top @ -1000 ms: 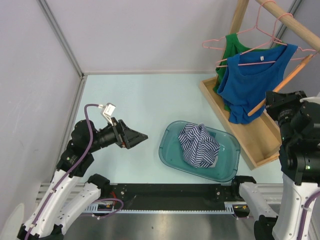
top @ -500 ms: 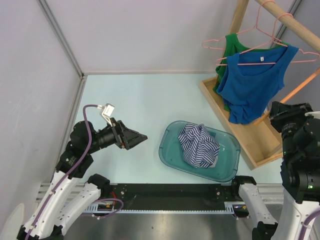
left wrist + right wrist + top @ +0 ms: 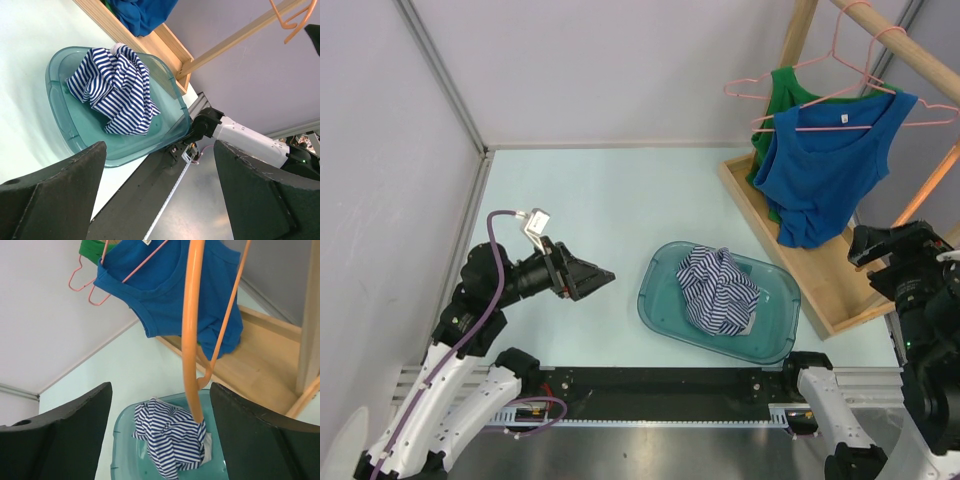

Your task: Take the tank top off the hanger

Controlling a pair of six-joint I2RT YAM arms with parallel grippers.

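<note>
A blue tank top [image 3: 817, 170] [image 3: 165, 287] hangs on a pink hanger [image 3: 840, 122] from the wooden rail [image 3: 895, 42], with a green one [image 3: 783, 98] behind it. A striped tank top [image 3: 720, 288] [image 3: 116, 92] [image 3: 172, 442] lies crumpled in the teal basin [image 3: 655, 300]. A bare orange hanger [image 3: 928, 186] [image 3: 192, 340] hangs between the spread fingers of my right gripper [image 3: 880, 245] [image 3: 160, 387], touching neither; that gripper is open. My left gripper [image 3: 592, 277] [image 3: 160, 145] is open and empty, left of the basin, pointing at it.
The wooden rack's tray base [image 3: 835, 280] lies along the right side, next to the basin. Grey walls close in the left and back. The black rail [image 3: 660, 385] with the arm bases runs along the near edge.
My right gripper has opened and let go of the orange hanger, drawing back to the right and nearer. The hanger's bar has swung right. The left arm has not moved.
</note>
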